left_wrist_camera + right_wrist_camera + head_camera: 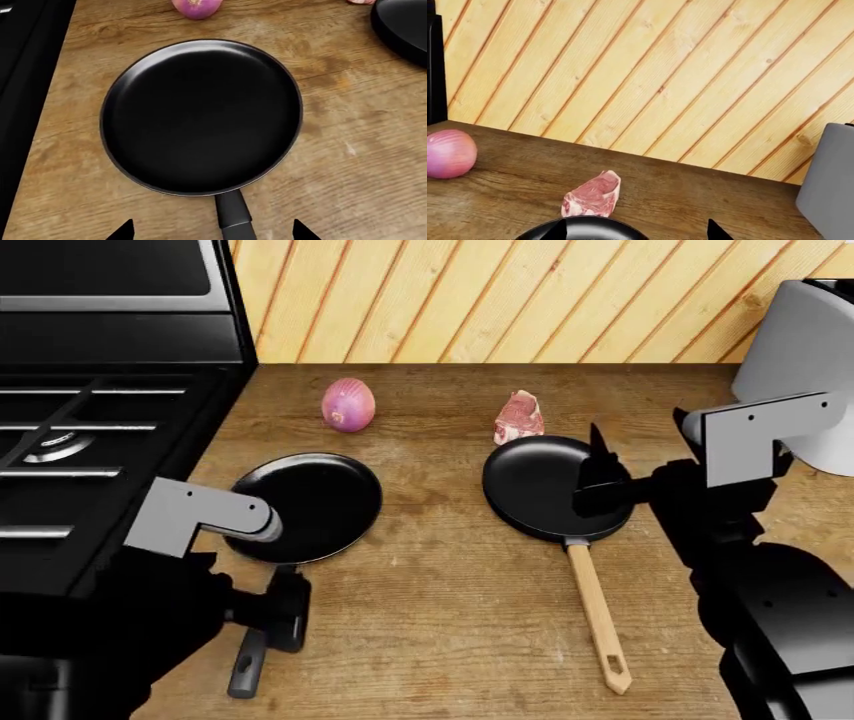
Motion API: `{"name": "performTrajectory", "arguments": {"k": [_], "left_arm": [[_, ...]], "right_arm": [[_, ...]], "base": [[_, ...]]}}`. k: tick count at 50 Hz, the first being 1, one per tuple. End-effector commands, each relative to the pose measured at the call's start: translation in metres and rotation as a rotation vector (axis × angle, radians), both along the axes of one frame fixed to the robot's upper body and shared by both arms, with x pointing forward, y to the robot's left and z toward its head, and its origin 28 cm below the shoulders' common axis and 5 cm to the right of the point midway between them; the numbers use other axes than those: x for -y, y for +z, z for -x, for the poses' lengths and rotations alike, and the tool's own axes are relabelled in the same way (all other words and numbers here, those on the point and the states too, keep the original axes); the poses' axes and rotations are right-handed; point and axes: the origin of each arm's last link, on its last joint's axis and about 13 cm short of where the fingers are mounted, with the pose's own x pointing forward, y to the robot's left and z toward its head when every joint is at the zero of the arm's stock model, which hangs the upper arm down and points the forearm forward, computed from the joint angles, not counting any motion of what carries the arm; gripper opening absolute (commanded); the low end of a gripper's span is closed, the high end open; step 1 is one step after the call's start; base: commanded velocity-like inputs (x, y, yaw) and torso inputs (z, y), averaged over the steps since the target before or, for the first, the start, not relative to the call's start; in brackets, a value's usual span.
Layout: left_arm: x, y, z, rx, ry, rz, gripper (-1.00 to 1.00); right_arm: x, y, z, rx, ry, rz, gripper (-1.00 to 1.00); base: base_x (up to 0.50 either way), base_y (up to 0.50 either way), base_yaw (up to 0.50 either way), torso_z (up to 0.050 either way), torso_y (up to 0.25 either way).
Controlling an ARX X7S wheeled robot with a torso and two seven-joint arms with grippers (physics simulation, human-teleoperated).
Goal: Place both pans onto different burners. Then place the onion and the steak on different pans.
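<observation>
Two pans (310, 502) (550, 485) on counter (441, 620), handles toward robot; left gripper (212, 232), right gripper (636, 231) both agape.

Black pan (200, 117) flat on wooden counter (360, 165), grey handle (235, 216) between spread tool (213, 231) tips; onion (197, 7) beyond.

Left gripper (283, 610) lower left of head view, fingers spread; right gripper (597, 483) centre right, fingers parted, empty.

- Two black pans: one with a dark grey handle (304, 506), one with a long wooden handle (547, 487)
- One onion (348, 404)
- One steak (519, 417)
- Two grippers: left (283, 608), right (597, 480)
</observation>
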Motion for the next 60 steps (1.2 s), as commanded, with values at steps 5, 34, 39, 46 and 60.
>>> {"name": "performTrajectory", "arguments": {"k": [5,34,39,46,60], "left_arm": [[0.005,-0.006,-0.001,-0.040,-0.016,0.011,1.00],[0.011,-0.018,-0.017,-0.076,-0.024,0.027,1.00],[0.011,-0.021,-0.018,-0.084,-0.024,0.026,1.00],[0.011,-0.024,-0.021,-0.093,-0.021,0.028,1.00],[0.010,-0.030,-0.024,-0.104,-0.014,0.030,1.00]], "right_arm": [[0.000,-0.003,0.000,-0.004,0.003,-0.001,1.00],[0.002,-0.005,0.001,-0.015,0.000,0.004,1.00],[0.001,-0.005,0.001,-0.015,0.001,0.005,1.00],[0.001,-0.005,0.000,-0.017,0.001,0.005,1.00],[0.001,-0.006,0.001,-0.019,-0.001,0.007,1.00]], "base": [[0.00,0.00,0.00,0.000,0.000],[0.00,0.00,0.00,0.000,0.000],[0.00,0.00,0.00,0.000,0.000],[0.00,0.00,0.00,0.000,0.000],[0.00,0.00,0.00,0.000,0.000]]}}
